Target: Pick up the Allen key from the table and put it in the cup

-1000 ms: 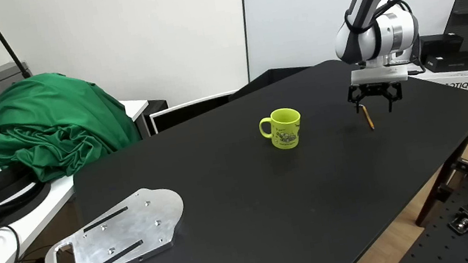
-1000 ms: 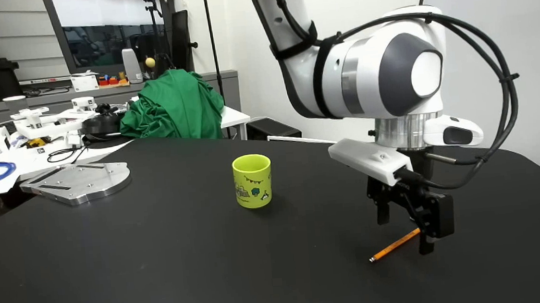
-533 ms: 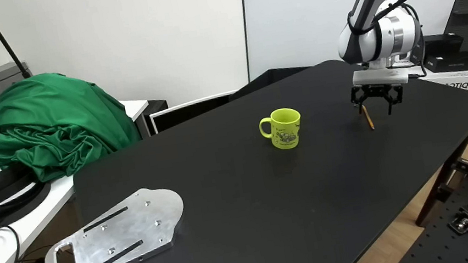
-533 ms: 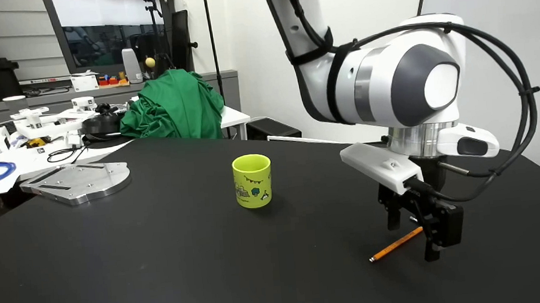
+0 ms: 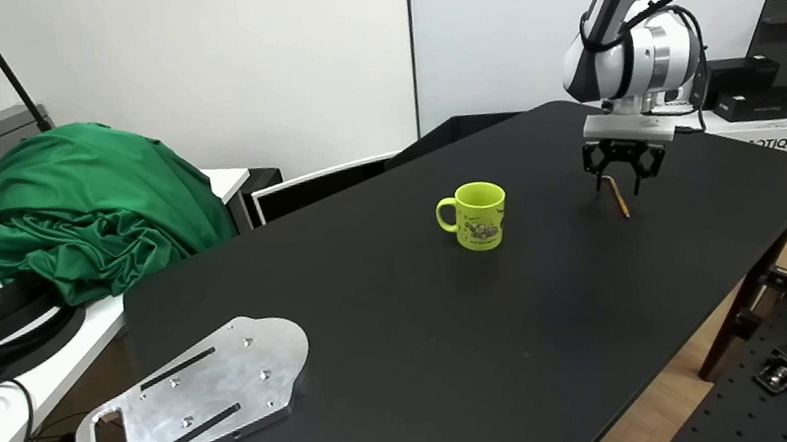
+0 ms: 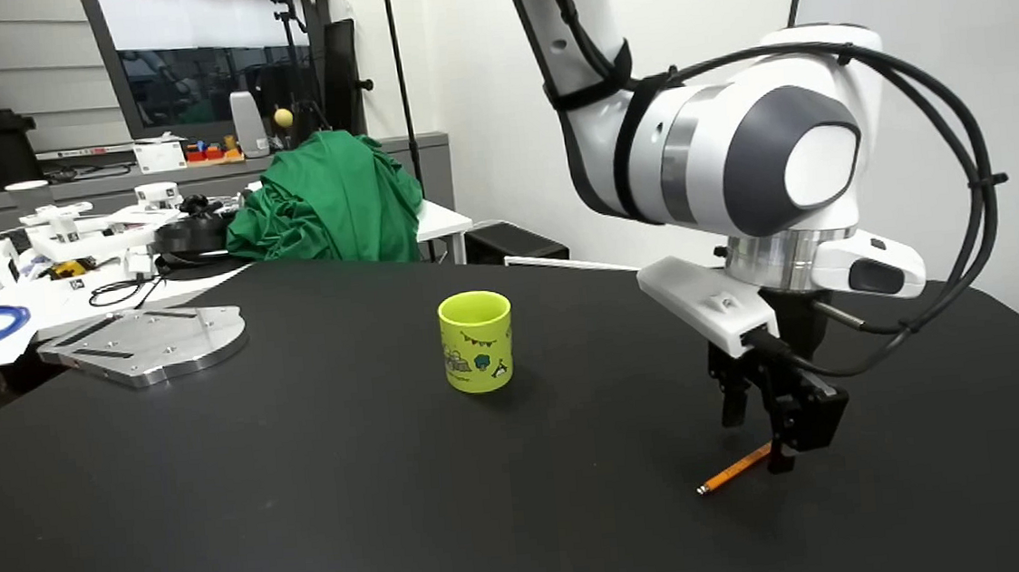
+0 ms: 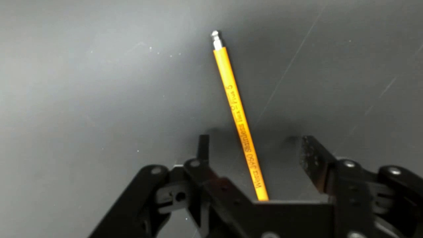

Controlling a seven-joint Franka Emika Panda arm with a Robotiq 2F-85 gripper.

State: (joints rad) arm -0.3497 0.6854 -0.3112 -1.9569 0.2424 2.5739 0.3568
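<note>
Key (image 7: 240, 122) and gripper (image 7: 254, 143), wrist view.
The key is seen lying on the table (image 5: 381, 347), framed between jaws set apart; the cup (image 6: 477, 343) is shown upright, well away, in both exterior views.

My rounded white arm (image 6: 706, 152) wears dark-grey panels (image 6: 754, 153), black straps (image 6: 626, 159), thick black cables (image 6: 982, 212), shiny silver metal collar (image 6: 776, 260). My angular black claw (image 7: 254, 142): hinged links (image 7: 129, 201), round silver screws (image 7: 349, 163) dotting them.
</note>
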